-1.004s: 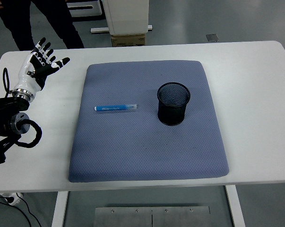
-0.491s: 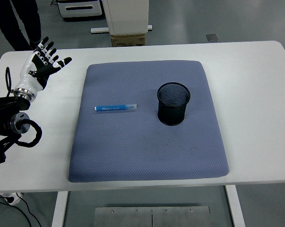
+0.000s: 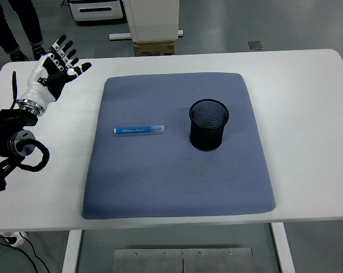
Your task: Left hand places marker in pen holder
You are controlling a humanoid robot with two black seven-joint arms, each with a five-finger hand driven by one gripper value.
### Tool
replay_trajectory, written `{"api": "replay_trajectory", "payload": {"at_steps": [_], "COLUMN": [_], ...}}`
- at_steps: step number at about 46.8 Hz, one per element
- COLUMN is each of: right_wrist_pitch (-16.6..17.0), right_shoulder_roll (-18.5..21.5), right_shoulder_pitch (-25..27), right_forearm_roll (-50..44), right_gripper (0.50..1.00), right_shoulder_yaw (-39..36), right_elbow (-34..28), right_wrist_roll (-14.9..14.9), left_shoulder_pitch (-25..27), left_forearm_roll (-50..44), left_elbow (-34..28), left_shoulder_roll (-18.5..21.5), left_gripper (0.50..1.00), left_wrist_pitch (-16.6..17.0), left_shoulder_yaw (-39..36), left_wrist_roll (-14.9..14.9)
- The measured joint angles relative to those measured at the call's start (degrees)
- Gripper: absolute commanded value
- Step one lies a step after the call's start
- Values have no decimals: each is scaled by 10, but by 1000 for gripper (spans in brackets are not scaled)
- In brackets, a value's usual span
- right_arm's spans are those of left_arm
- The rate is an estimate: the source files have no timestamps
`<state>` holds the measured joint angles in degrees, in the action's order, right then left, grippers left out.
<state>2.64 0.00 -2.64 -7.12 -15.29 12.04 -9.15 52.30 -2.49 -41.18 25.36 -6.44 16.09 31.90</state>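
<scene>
Marker (image 3: 139,129) flat on grey mat (image 3: 177,148), apart from pen holder (image 3: 209,124). Left hand (image 3: 53,71) far off, fingers spread, empty. Risk: round barrel rolls when pinched.

A white rectangular counter (image 3: 308,102) fills most of the frame, and a blue-grey padded fabric mat (image 3: 177,182) lies on it at the centre. On the mat, left of centre, a blue plastic marker (image 3: 139,129) lies flat and runs left to right. To its right, apart from it, a black wire-mesh pen holder (image 3: 208,124) stands upright on the mat. In the upper left of the frame the left hand (image 3: 53,73), black and white, is raised over the counter's left end, beyond the mat's left edge and well apart from the marker. At the top left, behind the counter, a person's dark-trousered legs (image 3: 20,23) stand on the floor.
</scene>
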Motion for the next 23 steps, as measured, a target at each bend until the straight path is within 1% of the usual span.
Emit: {"api": "replay_trajectory", "payload": {"at_steps": [2,5,12,16,22,23], "right_wrist_pitch": [0,0,0,0,0,0], "right_shoulder_roll": [0,0,0,0,0,0], "right_shoulder_pitch": [0,0,0,0,0,0], "right_forearm_roll": [0,0,0,0,0,0], "right_gripper": [1000,1000,1000,1000,1000,1000], "right_shoulder_yaw": [0,0,0,0,0,0], "right_elbow": [0,0,0,0,0,0], "right_wrist_roll": [0,0,0,0,0,0], "left_shoulder_pitch": [3,25,39,56,103,117], "left_forearm_roll": [0,0,0,-1,-9,-9], "left_elbow": [0,0,-3,-5,-8,-8], "left_shoulder_roll": [1,7,7,3,-13,-19], "left_gripper": [1000,1000,1000,1000,1000,1000], "left_wrist_pitch": [0,1,1,1,1,1], "left_shoulder_yaw": [-6,-43,-60,-86,-190,-221], "left_wrist_roll": [0,1,2,2,0,0]}}
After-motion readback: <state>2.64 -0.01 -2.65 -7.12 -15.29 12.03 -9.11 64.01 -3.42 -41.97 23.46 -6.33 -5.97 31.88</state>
